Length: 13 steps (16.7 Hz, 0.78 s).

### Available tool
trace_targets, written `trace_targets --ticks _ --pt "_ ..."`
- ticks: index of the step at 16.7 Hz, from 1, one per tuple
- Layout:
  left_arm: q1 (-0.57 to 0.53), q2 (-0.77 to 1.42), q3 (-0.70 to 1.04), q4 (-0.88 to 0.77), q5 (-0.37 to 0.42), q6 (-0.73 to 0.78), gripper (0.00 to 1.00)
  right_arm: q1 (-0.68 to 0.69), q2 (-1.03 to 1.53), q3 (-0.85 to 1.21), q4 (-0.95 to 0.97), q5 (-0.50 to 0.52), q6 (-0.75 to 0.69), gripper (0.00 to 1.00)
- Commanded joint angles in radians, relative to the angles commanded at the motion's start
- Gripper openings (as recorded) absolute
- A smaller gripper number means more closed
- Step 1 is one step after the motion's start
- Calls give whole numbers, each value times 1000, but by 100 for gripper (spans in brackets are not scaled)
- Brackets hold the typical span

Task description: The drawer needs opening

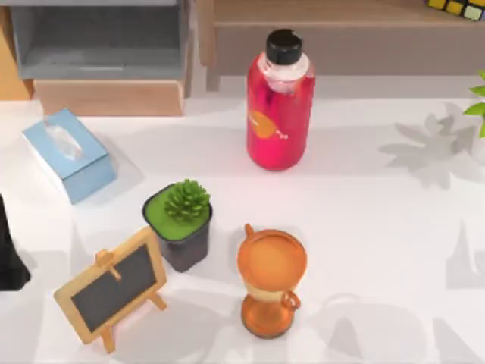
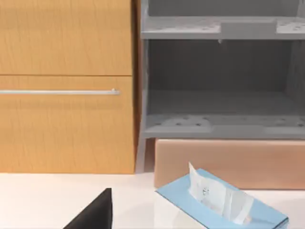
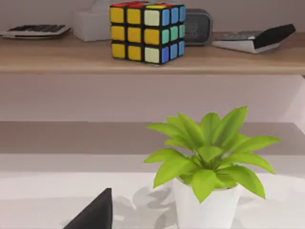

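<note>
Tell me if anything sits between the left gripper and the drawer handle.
Nothing visible does. The left wrist view looks from the left gripper straight at the drawer and its handle. The tissue box stands off to the side, in front of the grey shelf unit, not the drawer.

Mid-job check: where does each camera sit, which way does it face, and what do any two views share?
Top view: above the table, looking down on a red bottle.
Left wrist view: on the left arm, facing the wooden drawer; a dark gripper tip shows at the edge.
Right wrist view: on the right arm, facing a leafy plant.
Top and left wrist views share the tissue box.
</note>
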<state>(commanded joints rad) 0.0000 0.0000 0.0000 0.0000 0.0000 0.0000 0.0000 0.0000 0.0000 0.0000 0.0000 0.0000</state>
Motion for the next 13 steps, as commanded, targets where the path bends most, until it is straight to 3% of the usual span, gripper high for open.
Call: trace_targets --ticks 6,13 --pt "-35 113 50 93 -39 4 100 0 0 0 0 0 0 100" --pt "-171 611 220 414 -166 7 100 0 0 0 0 0 0 100"
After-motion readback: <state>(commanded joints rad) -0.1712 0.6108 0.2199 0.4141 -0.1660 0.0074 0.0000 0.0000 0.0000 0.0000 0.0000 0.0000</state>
